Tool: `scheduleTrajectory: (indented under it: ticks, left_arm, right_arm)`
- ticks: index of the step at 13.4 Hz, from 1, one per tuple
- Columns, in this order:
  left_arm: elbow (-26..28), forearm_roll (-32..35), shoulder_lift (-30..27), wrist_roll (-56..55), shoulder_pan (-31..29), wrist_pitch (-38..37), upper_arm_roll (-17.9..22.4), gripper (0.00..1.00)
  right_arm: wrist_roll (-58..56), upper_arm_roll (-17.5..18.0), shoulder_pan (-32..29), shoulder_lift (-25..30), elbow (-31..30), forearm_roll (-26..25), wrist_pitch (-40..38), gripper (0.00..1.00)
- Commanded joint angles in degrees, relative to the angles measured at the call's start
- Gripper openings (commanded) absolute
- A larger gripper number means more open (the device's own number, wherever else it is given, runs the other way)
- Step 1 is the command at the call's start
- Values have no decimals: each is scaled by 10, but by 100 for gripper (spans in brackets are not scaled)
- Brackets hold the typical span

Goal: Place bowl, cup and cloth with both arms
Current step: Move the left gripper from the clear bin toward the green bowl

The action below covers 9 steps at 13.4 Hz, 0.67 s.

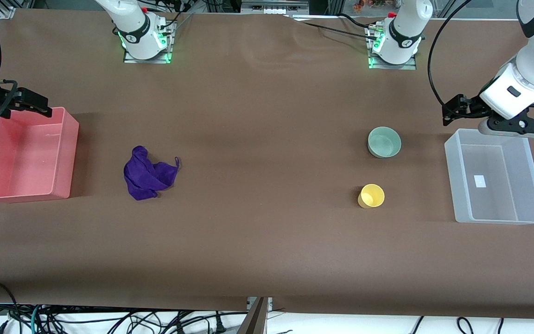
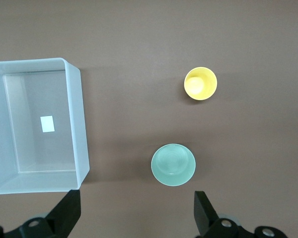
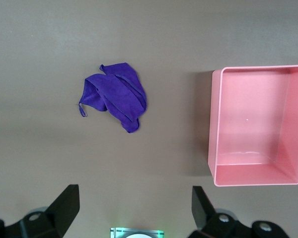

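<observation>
The pale mint-green bowl (image 1: 384, 142) stands upright toward the left arm's end of the table. The yellow cup (image 1: 371, 195) stands nearer the front camera than the bowl. Both show in the left wrist view, bowl (image 2: 173, 164) and cup (image 2: 200, 83). The purple cloth (image 1: 149, 174) lies crumpled toward the right arm's end and shows in the right wrist view (image 3: 116, 95). My left gripper (image 1: 452, 112) hangs open and empty in the air by the clear bin's corner (image 2: 136, 210). My right gripper (image 1: 35, 103) hangs open and empty over the pink bin's edge (image 3: 134, 208).
An empty pink bin (image 1: 65, 157) sits at the right arm's end (image 3: 212, 124). An empty clear bin (image 1: 450, 176) with a white label sits at the left arm's end (image 2: 77, 124). The arm bases (image 1: 145, 44) glow green along the table's edge.
</observation>
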<state>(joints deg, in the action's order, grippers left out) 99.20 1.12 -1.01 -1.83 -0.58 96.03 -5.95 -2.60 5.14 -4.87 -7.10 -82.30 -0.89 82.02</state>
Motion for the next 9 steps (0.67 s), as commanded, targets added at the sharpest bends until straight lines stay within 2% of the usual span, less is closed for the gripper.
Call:
scheduleTrajectory:
  ticks: [1, 4, 7, 9]
  left_arm:
    - [13, -4, -13, 12, 0, 9, 2, 100]
    - [6, -4, -6, 12, -4, 1, 2, 100]
    - [-49, -4, 33, 13, -5, -48, 4, 100]
    - [-49, -6, 43, 17, -12, -51, 3, 100]
  right_arm:
    - [-6, 0, 3, -7, 20, -8, -10, 100]
    - [-6, 0, 3, -8, 21, -9, -9, 100]
    - [-7, -1, 2, -8, 21, -8, -7, 100]
    - [-6, -1, 2, -8, 21, -9, -7, 100]
